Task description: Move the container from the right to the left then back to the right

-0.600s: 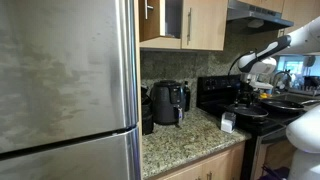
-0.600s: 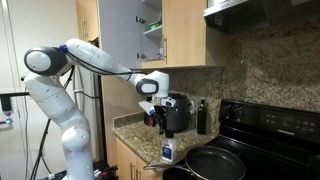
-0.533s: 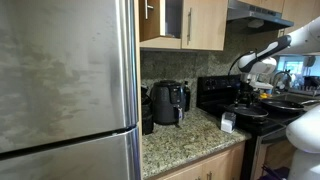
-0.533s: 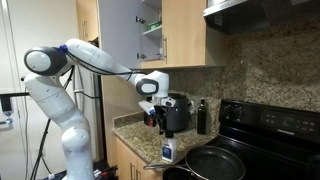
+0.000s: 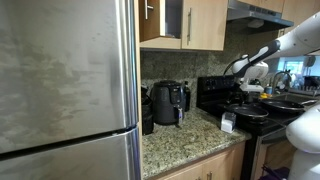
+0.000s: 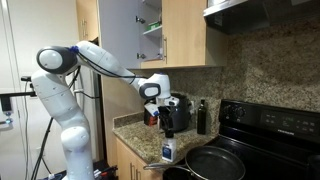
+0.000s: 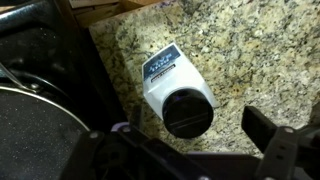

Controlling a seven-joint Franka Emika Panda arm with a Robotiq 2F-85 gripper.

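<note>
The container is a small whitish plastic bottle with a dark top and a label. It stands on the granite counter beside the stove edge. It shows in both exterior views. My gripper is open and empty, hovering above the container. One finger shows at the right of the wrist view. In both exterior views the gripper hangs well above the container and does not touch it.
A big black air fryer stands at the back of the counter, with a dark bottle beside it. The black stove with a pan borders the container. A steel fridge stands at the counter's other end.
The arm has shifted slightly above the container. The container has not moved.
</note>
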